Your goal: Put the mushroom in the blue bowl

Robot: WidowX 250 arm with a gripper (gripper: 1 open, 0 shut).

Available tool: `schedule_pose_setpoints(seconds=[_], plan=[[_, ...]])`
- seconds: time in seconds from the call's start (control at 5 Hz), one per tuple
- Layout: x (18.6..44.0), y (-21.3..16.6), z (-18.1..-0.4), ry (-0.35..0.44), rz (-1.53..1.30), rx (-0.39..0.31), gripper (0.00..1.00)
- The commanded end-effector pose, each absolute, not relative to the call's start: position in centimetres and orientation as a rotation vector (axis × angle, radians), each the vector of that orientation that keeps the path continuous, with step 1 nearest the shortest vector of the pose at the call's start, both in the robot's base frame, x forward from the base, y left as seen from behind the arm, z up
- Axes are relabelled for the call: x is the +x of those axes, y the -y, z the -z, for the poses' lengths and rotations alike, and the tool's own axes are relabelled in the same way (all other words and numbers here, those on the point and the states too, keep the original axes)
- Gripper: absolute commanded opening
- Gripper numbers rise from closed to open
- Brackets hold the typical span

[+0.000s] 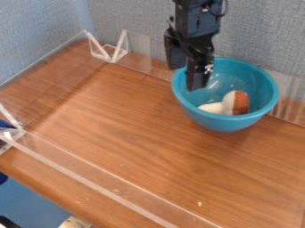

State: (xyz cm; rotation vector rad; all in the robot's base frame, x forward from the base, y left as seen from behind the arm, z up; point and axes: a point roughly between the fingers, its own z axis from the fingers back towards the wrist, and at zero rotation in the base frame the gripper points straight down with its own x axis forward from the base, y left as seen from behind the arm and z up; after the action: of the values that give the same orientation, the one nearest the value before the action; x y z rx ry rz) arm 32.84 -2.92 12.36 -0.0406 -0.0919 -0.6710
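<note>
One mushroom (227,102) is seen lying on its side inside the blue bowl (265,110), its reddish-brown cap turned toward the right wall and its pale stem stretched out to the left across the bottom. It is touched by nothing but the bowl. The bowl is set near the far right corner of the brown wooden surface (119,142), upright, with its glossy inner wall catching light.

Above the bowl's left rim a black hand (197,73) is held, pointing straight down from a dark arm that enters at the top of the picture. Its two fingers (205,71) are spread apart and nothing is gripped between them; the tips are seen over the far-left part of the bowl, clear of the mushroom. Whether the tips touch the rim cannot be told from this single view.

Clear plastic walls (71,169) are fitted around the wooden surface, and a low one runs along the front edge. At the far left corner a thin white wire frame (107,44) of triangular shape is stood against a grey-blue textured backdrop (48,27). At the left edge a small white and blue object (7,125) is partly cut off by the frame and cannot be identified.
</note>
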Motion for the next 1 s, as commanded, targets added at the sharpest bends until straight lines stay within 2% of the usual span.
schedule_pose_setpoints(seconds=[0.0,0.4,0.8], plan=[[32.4,2.5,-14.9,0.146,0.666,-0.026,1.0],[33.0,3.3,-13.1,0.132,0.712,-0.037,1.0],[32.9,3.5,-14.4,0.117,0.738,-0.048,1.0]])
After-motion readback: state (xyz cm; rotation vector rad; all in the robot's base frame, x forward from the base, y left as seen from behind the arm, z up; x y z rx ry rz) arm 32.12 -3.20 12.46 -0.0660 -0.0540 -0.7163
